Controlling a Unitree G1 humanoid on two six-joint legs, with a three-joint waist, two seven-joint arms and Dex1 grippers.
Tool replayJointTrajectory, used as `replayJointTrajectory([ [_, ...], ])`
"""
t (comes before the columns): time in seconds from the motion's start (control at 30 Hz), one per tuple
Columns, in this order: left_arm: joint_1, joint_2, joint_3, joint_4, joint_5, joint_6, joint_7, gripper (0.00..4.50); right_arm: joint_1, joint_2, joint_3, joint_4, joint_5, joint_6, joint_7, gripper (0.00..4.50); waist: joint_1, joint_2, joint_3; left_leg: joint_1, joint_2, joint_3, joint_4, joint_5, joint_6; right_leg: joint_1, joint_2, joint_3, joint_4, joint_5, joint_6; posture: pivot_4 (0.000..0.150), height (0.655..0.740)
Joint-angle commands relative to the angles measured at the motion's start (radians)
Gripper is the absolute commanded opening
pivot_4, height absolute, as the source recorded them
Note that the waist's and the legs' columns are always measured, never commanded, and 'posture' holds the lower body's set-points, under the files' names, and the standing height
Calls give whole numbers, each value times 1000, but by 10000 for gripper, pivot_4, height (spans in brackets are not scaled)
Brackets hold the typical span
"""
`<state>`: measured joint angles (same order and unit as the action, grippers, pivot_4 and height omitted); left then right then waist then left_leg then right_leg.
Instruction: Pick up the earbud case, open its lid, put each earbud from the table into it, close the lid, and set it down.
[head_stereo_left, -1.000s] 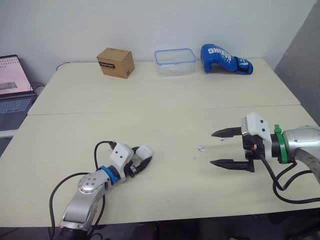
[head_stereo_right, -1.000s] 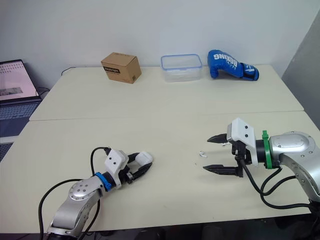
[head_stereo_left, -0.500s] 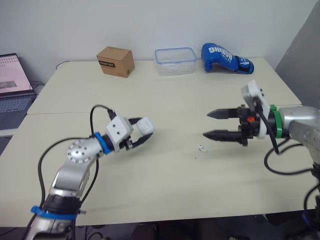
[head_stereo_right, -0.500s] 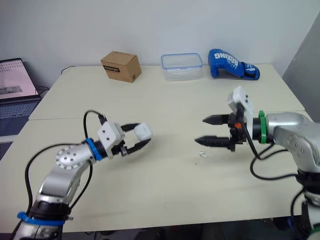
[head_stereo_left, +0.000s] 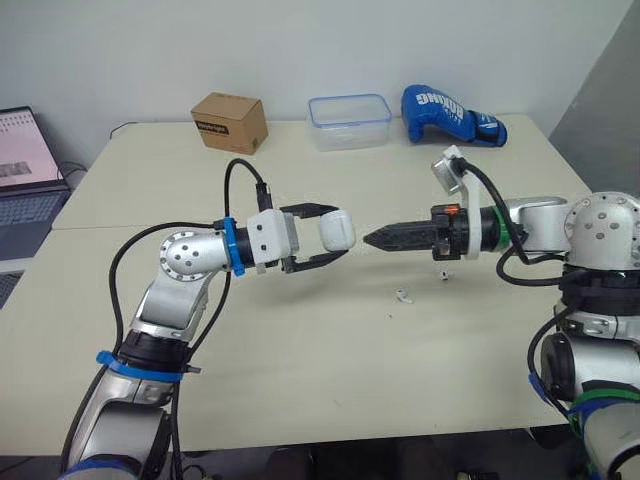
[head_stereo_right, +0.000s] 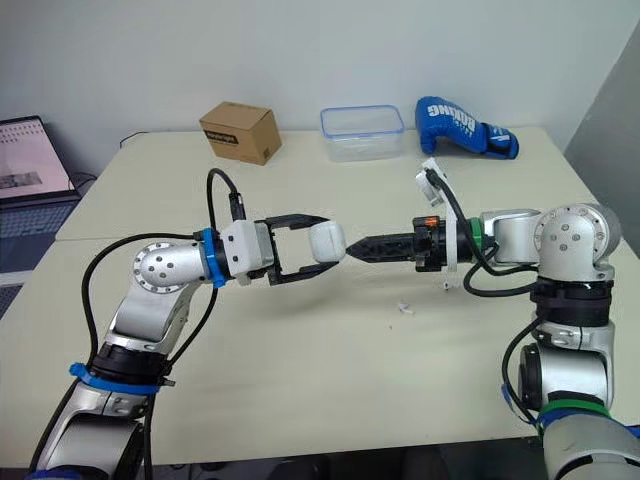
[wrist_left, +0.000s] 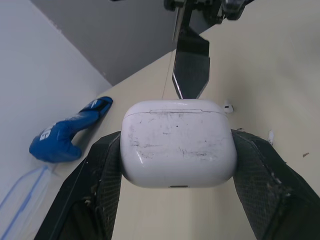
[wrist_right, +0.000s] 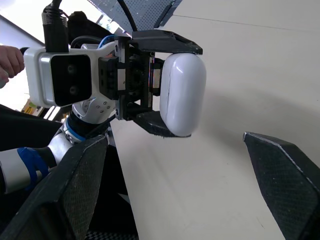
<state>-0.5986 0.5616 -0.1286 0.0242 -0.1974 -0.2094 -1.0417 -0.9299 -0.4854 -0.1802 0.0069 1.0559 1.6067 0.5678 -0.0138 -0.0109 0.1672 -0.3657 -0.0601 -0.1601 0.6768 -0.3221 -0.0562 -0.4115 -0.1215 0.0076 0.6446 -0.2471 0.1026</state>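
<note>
Earbud case (head_stereo_left: 336, 230) is hanging above the tabletop (head_stereo_left: 300, 370), gripped by the left claw (head_stereo_left: 338, 232). Right claw (head_stereo_left: 368, 238), spread wide, is pointing at it, just beside. Earbuds (head_stereo_left: 403, 296) are lying beneath; box (head_stereo_left: 231, 122), container (head_stereo_left: 349, 122), glove (head_stereo_left: 452, 116) are sitting well behind.

The cream table (head_stereo_left: 300, 380) carries one white earbud (head_stereo_left: 403, 296) beneath the raised right gripper (head_stereo_left: 368, 238), a second earbud (head_stereo_left: 441, 274) beside it, and well beyond a cardboard box (head_stereo_left: 231, 123), a clear blue-rimmed container (head_stereo_left: 349, 122) and a blue boxing glove (head_stereo_left: 452, 116).
</note>
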Motion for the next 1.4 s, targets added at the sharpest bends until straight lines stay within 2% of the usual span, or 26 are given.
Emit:
replayJointTrajectory([
  [0.03, -40, -14, -11, -12, 4, -30, -10, 27754, -18, 26, -41, -13, 60, 8, -83, 45000, -5, 0, 0, 0, 0, 0, 0, 0, 0, 0, 0, 0, 0, 0, 0, 1500, 7307],
  [0.43, -74, -47, -33, -15, 11, -18, -8, 27754, -19, 66, -51, 57, 246, 8, -294, 45000, -18, 0, 0, 0, 0, 0, 0, 0, 0, -1, 0, 0, 0, 0, 0, 1500, 7307],
  [0.87, -95, -53, -40, -25, 21, 6, -9, 27754, -18, 80, -54, 67, 364, 8, -410, 45000, -19, 0, 0, 0, 0, 0, 0, 0, 0, -1, 0, 1, 1, 0, 0, 1500, 7307],
  [1.0, -94, -51, -42, -27, 22, 7, -13, 27754, -12, 77, -56, 61, 386, 1, -431, 36315, -19, 0, 0, 0, 0, 0, 0, 0, 0, -1, 0, 1, 1, 0, 0, 1500, 7307],
  [1.27, -86, -45, -43, -33, 25, 5, -20, 27754, -8, 67, -50, 59, 426, -15, -455, 8888, -19, 0, 0, 0, 0, 0, 0, 0, 0, -1, 0, 1, 1, 0, 0, 1500, 7307],
  [1.4, -83, -43, -43, -31, 27, 2, -20, 27754, -5, 66, -47, 57, 439, -23, -460, 7906, -19, 0, 0, 0, 0, 0, 0, 0, 0, -1, 1, 1, 1, 0, 0, 1500, 7307],
])
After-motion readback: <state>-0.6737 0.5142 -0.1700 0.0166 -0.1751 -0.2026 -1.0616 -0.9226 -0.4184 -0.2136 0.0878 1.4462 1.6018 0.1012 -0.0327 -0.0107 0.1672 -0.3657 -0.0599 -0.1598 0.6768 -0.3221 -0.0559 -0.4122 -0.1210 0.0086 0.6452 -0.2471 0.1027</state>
